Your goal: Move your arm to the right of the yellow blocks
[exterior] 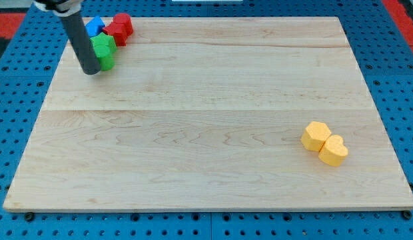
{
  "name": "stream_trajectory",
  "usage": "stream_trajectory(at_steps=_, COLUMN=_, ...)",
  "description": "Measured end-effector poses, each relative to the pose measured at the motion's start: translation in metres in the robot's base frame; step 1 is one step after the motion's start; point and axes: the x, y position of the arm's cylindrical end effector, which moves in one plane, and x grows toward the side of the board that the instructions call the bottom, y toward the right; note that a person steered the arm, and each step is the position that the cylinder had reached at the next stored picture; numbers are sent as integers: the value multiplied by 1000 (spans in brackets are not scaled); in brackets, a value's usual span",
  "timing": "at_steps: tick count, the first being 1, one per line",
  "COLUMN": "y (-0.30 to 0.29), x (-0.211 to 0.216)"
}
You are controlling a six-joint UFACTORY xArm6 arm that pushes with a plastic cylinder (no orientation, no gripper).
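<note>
my tip (90, 69) at board's top-left corner, touching green block (103, 52); a bare rod, grips nothing | yellow blocks (324, 143) near bottom-right corner, touching each other; I judge a long diagonal to their right side

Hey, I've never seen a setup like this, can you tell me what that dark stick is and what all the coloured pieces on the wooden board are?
There is one camera view, looking down at a wooden board. The dark stick is a robot arm's rod; its lower end, my tip, slides on the board and pushes blocks. It holds nothing. The tip sits at the view's top left, touching the left side of a green block, with a blue block and a red block just behind. Two yellow blocks, a hexagon and a heart, lie far off at the lower right.
</note>
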Motion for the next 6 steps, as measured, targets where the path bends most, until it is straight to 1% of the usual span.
stream_trajectory(at_steps=1, y=64, x=38)
stream_trajectory(at_steps=2, y=177, x=67)
stream_trajectory(at_steps=3, y=295, x=72)
stream_trajectory(at_steps=4, y=400, x=84)
stream_trajectory(at_steps=5, y=451, x=143)
stream_trajectory(at_steps=6, y=439, x=202)
